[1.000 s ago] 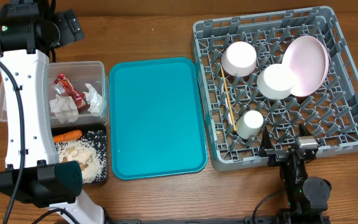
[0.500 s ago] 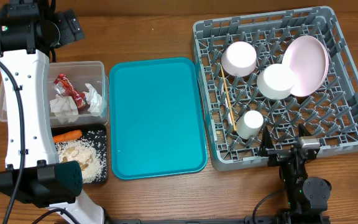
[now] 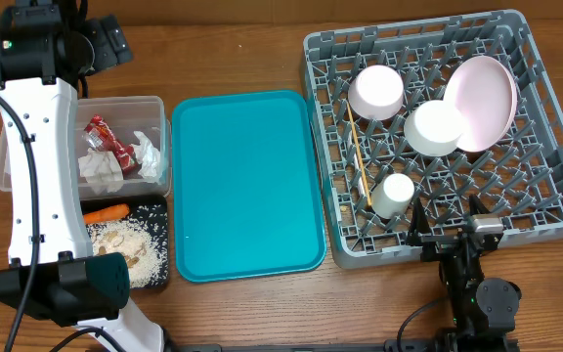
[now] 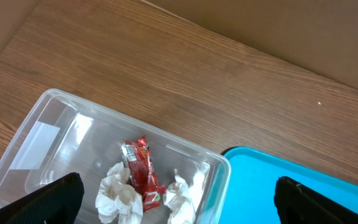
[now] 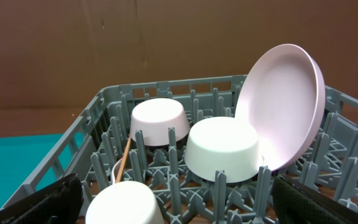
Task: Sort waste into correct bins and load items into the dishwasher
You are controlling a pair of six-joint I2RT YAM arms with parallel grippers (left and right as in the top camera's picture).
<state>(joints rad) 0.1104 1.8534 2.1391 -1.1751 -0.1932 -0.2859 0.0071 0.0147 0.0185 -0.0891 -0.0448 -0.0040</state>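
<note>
The grey dish rack [image 3: 545,186] holds two upturned white bowls [image 3: 375,92] [image 3: 435,128], a leaning plate [image 3: 482,103], a small cup [image 3: 395,195] and a wooden stick [image 3: 360,161]. A red wrapper [image 3: 106,137] and crumpled napkins [image 3: 101,168] lie in the clear tub [image 3: 13,147]. The black tray [image 3: 164,244] contains a carrot [image 3: 106,211] and crumbs [image 3: 130,249]. My left gripper [image 4: 185,202] hangs open above the tub's far end, holding nothing. At the rack's near edge my right gripper [image 5: 182,205] is open and empty, to the right of the cup [image 5: 123,202].
A flat teal serving tray [image 3: 247,186] with nothing on it lies between the bins and the rack. The white left arm [image 3: 37,176] stretches along the left side over part of the tub. Bare wood runs along the far edge.
</note>
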